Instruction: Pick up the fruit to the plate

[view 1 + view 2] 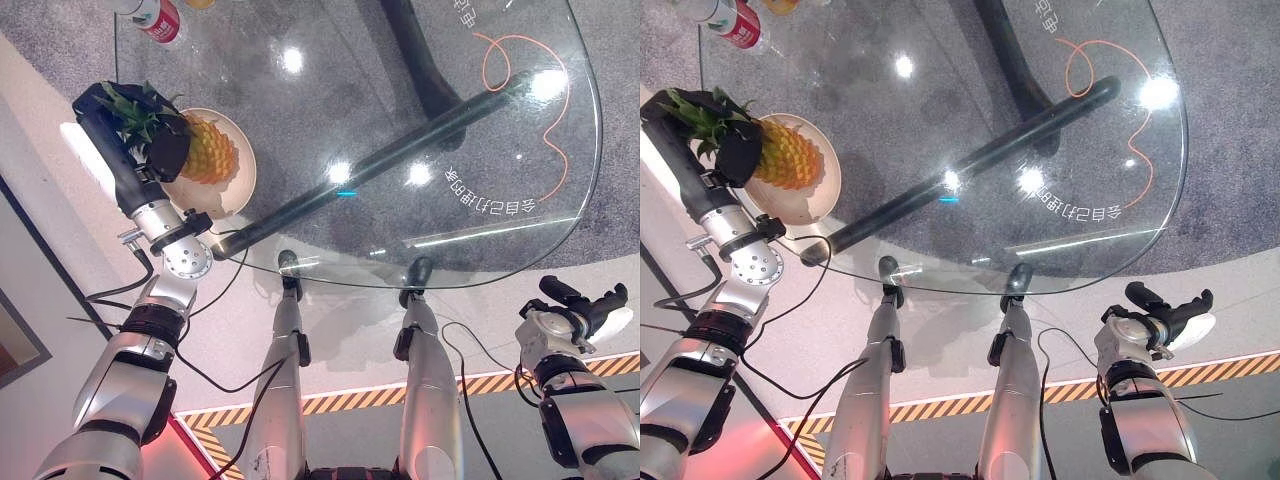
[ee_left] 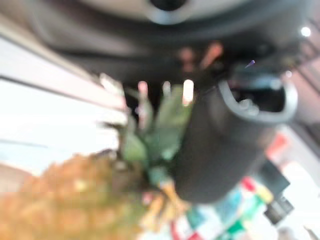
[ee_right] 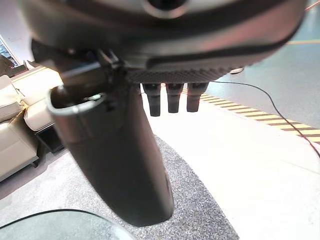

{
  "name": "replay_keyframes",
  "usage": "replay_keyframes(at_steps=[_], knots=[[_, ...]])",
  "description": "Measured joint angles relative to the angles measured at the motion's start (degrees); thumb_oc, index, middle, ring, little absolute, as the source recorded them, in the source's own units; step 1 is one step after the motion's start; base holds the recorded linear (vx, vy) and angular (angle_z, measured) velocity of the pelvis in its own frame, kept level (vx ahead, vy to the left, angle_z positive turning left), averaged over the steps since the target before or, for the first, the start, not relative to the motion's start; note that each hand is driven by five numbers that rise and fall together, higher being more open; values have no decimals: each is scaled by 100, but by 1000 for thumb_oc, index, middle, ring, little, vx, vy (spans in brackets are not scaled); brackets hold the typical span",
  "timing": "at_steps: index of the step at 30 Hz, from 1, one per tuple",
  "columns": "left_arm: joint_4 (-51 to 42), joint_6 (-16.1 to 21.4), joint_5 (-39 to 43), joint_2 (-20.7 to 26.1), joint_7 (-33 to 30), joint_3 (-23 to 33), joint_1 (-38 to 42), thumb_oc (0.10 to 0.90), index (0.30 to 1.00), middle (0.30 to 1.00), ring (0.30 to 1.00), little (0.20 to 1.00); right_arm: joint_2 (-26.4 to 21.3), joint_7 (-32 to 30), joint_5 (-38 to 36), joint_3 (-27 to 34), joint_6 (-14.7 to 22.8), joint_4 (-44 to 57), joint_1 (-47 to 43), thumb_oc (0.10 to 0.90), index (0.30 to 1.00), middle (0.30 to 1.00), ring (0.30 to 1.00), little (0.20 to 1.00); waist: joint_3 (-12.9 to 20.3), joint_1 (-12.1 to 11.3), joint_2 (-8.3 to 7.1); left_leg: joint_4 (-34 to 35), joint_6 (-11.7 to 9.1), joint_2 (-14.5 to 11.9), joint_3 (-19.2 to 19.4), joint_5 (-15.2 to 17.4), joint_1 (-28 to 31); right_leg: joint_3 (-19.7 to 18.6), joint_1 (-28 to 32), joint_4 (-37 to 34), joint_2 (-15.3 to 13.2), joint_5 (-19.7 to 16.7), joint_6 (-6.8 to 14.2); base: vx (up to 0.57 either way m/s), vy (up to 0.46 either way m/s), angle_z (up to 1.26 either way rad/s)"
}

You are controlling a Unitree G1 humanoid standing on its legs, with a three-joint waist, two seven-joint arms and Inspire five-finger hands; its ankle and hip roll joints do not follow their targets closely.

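Observation:
A pineapple point(image 1: 208, 150) lies on its side over the cream plate point(image 1: 240, 185) at the left edge of the glass table point(image 1: 330, 100). My left hand point(image 1: 165, 150) is shut on it where the green crown point(image 1: 130, 110) meets the fruit. In the left wrist view the thumb point(image 2: 220, 145) presses beside the leaves point(image 2: 155, 130), and the yellow body point(image 2: 65, 200) lies just past it. I cannot tell whether the fruit rests on the plate or hangs just above it. My right hand point(image 1: 580, 305) hangs off the table's near right corner, open, with straight fingers point(image 3: 172, 97) holding nothing.
A red-labelled bottle point(image 1: 158, 18) and an orange object point(image 1: 200, 3) stand at the table's far left corner. A black frame bar point(image 1: 400, 150) runs under the glass, and an orange printed line loops at the far right. Striped floor tape point(image 1: 340, 400) lies below.

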State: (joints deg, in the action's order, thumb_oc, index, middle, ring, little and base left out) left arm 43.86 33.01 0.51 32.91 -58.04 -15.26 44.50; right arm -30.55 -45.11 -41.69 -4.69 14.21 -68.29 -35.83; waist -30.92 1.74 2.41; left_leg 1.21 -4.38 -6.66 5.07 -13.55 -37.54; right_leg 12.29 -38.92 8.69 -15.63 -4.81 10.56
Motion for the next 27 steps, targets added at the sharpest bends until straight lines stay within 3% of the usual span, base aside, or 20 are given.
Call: replay_keyframes(at_steps=[3,5,27], knots=[[-1,57,0,3,-6,6,78,690,806,806,806,790,0,0,0,-1,1,1,-22,800,900,900,900,900,1,-3,-1,-3,-4,-2,-1,-2,-43,1,-33,0,4,-5,-7,0,0,0],[-1,98,1,4,-5,2,145,800,900,900,900,900,2,0,-1,-12,0,1,-40,800,900,900,900,900,1,3,-1,-4,-12,0,-8,-8,-68,6,-47,-2,3,-6,-9,0,0,0],[6,167,36,4,-8,2,62,800,900,900,900,900,6,-1,1,-37,12,1,-74,800,900,900,900,900,1,-19,-1,-12,-22,15,-20,-15,-65,10,-40,-3,6,-13,-17,0,0,0]])
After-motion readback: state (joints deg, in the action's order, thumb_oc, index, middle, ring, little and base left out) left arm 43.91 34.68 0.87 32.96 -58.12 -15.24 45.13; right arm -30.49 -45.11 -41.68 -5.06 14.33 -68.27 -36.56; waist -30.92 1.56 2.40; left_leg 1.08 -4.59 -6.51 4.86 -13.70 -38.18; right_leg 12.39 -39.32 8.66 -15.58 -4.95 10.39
